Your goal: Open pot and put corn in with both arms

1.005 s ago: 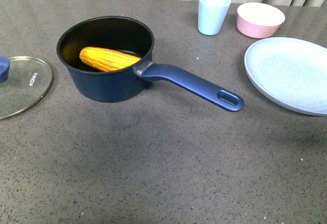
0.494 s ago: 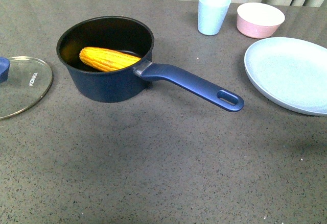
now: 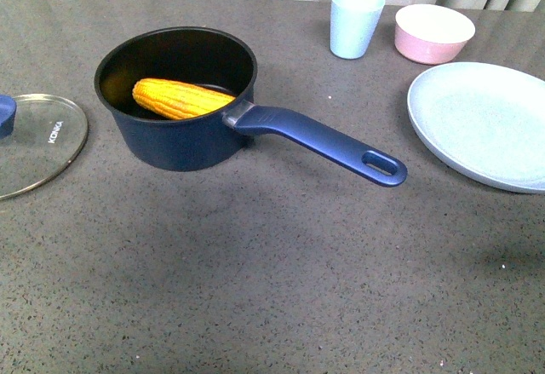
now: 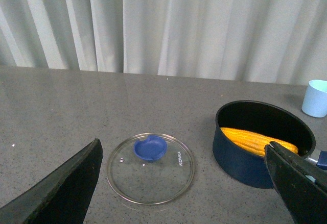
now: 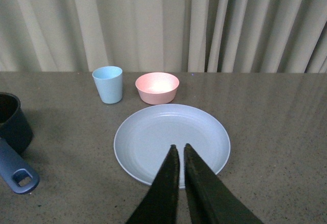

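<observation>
A round, dark blue pot (image 3: 183, 106) with a matte black inside sits uncovered on a speckled grey table (image 3: 272, 272). A bumpy yellow-orange corn cob (image 3: 181, 99) lies inside it. The flat glass lid (image 4: 151, 167) rests beside the pot, between the widely spread fingers of the left gripper (image 4: 191, 183). The right gripper (image 5: 179, 155), fingers nearly pressed together and empty, hangs over a smooth pale blue plate (image 5: 153, 137), well apart from the pot.

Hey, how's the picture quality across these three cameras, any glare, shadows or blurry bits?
Front view: even, soft light, sharp; the dark navy-blue saucepan casts only a faint shadow. Left wrist view: the clear glass lid shows little glare, and the open left pincer looms soft-edged at the frame's edges. Right wrist view: the pale blue round plate carries a mild sheen; the shut right pincer is dark.
</observation>
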